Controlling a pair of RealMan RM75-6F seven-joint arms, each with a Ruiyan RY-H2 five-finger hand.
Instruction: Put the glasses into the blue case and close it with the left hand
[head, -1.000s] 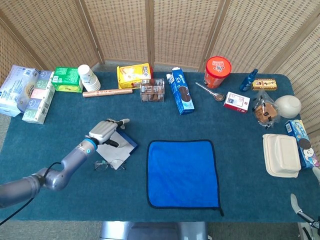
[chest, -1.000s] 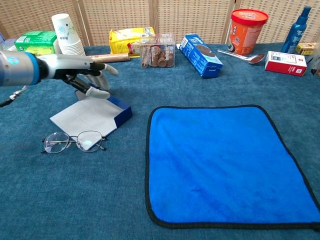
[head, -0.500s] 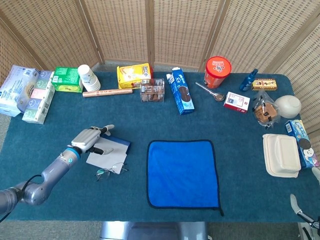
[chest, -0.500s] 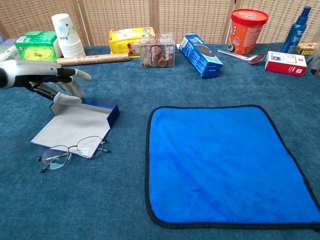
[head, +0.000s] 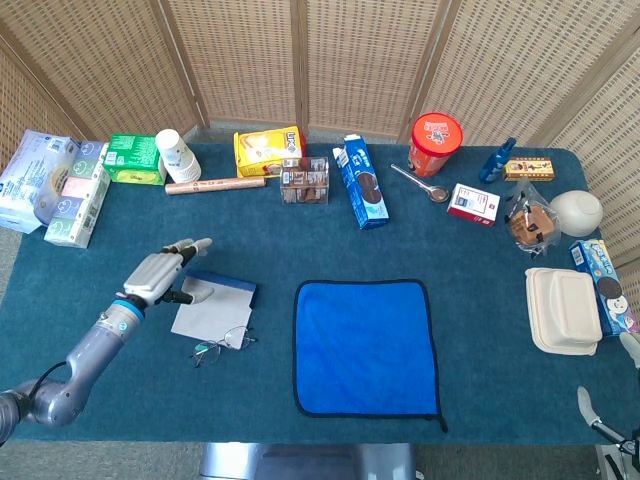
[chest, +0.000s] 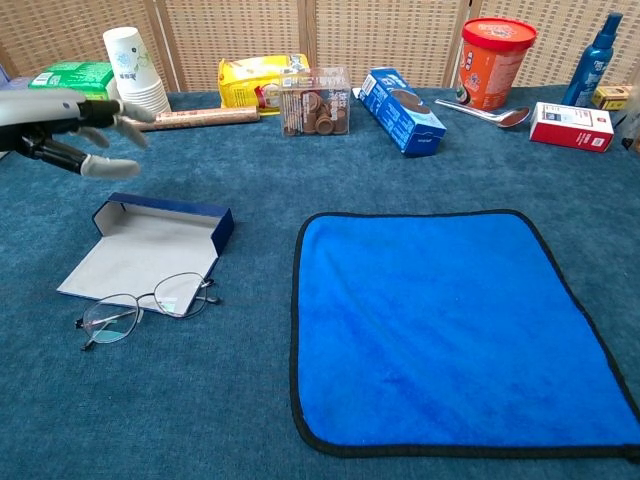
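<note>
Beside the open blue case (chest: 150, 245), thin wire glasses (chest: 140, 305) overlap its front edge.
Left hand (chest: 60, 125) hovers empty, fingers spread; the frame looks light and fragile, best pinched at the bridge.

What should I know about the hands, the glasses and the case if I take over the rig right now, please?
Left hand: open, holding nothing, raised beside the far left end of the case.
Right hand: only a sliver shows at the frame edge; state unclear.
Case: open and lying flat, left of the blue cloth.
Glasses: folded at the case's near edge, one lens overlapping its flap.
Done: case opened.
Left: put glasses in, close the case.
</note>
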